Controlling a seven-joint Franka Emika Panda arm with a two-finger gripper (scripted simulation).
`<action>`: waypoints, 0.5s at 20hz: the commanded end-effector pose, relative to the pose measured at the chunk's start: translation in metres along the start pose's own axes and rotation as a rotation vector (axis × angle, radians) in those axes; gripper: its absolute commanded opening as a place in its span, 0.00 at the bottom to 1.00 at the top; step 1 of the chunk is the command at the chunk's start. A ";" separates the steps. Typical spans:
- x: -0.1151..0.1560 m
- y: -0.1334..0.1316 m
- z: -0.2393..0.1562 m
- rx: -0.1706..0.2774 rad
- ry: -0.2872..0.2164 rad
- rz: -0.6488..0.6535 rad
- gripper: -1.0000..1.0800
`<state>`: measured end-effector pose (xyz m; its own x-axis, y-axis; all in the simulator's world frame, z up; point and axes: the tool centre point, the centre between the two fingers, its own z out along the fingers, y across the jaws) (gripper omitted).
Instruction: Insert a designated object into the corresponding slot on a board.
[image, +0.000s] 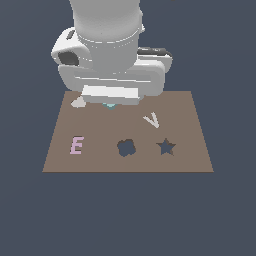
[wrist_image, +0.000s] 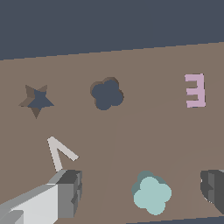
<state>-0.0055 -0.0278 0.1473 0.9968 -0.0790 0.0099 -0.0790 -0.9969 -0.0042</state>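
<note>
hand (wrist_image: 141, 192) open — fingers astride teal piece (wrist_image: 152, 195), on board (wrist_image: 131, 131)

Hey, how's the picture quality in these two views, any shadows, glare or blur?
Exterior view: flat, even lighting, no glare; the arm hides most of the teal piece, and the board edges look slightly soft. Wrist view: sharper, no glare; the teal piece sits between the open gripper fingers, and the flower slot is clearly outlined.
</note>
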 end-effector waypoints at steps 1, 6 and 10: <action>-0.007 0.007 0.010 -0.001 -0.001 0.049 0.96; -0.030 0.023 0.036 -0.004 -0.003 0.187 0.96; -0.050 0.033 0.059 -0.006 -0.005 0.305 0.96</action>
<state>-0.0496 -0.0538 0.0957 0.9428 -0.3335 0.0041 -0.3335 -0.9428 -0.0011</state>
